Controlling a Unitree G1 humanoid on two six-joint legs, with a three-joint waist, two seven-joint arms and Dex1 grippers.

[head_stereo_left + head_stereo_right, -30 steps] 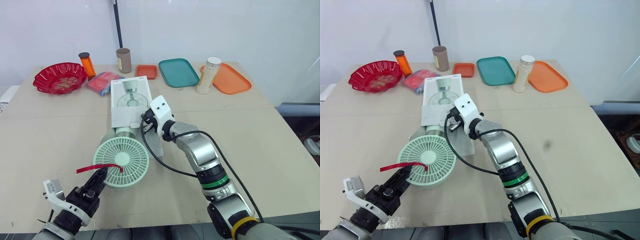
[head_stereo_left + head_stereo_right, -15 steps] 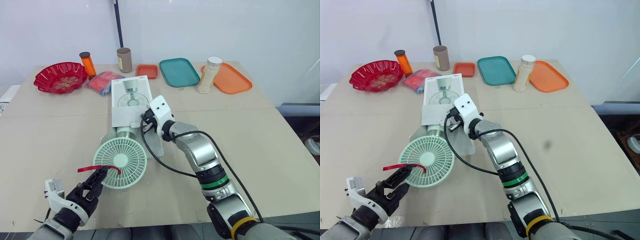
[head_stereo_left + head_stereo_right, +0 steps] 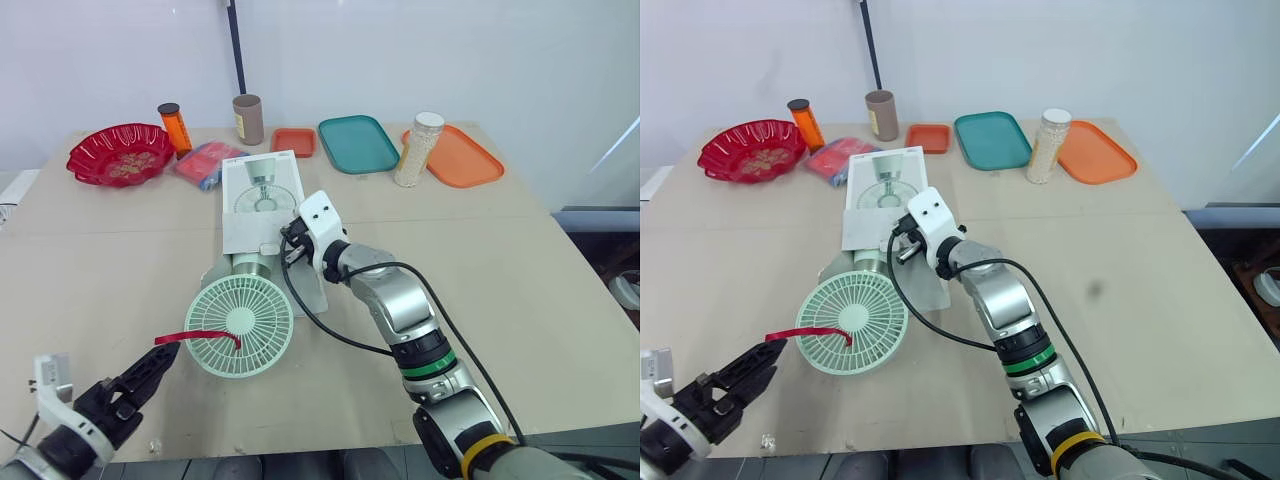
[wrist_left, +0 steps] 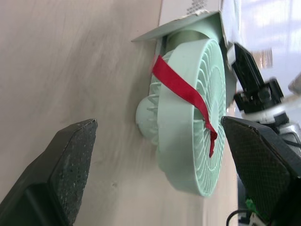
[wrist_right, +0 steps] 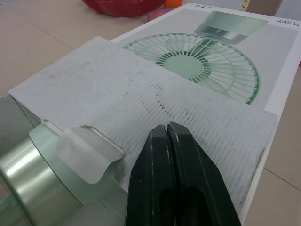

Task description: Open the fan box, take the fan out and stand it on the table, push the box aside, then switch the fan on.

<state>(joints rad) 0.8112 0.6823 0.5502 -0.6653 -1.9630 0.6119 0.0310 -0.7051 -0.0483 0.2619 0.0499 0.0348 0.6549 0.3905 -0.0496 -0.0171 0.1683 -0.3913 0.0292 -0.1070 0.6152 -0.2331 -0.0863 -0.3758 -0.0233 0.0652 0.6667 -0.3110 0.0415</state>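
The mint-green fan [image 3: 240,327] lies on the table with its round grille facing up and a red ribbon [image 3: 205,338] tied to it. Its silvery base [image 3: 248,266] sits at the mouth of the white fan box [image 3: 262,195], whose flap [image 5: 141,103] is folded open. My left gripper [image 3: 150,365] hangs near the table's front edge, a little short of the fan, and is open; in its wrist view the fingers [image 4: 70,155] stand wide apart with the fan [image 4: 188,141] ahead. My right gripper [image 3: 290,250] is shut, its fingertips [image 5: 167,141] over the flap.
Along the back stand a red bowl [image 3: 120,155], an orange bottle [image 3: 174,128], a brown tube [image 3: 247,120], a red-and-blue packet [image 3: 208,163], a small orange tray [image 3: 293,142], a teal tray [image 3: 357,145], a jar of white grains [image 3: 418,150] and an orange tray [image 3: 460,157].
My left gripper has drawn back from the fan's near rim toward the table's front left edge. Fan, box and right gripper have stayed put.
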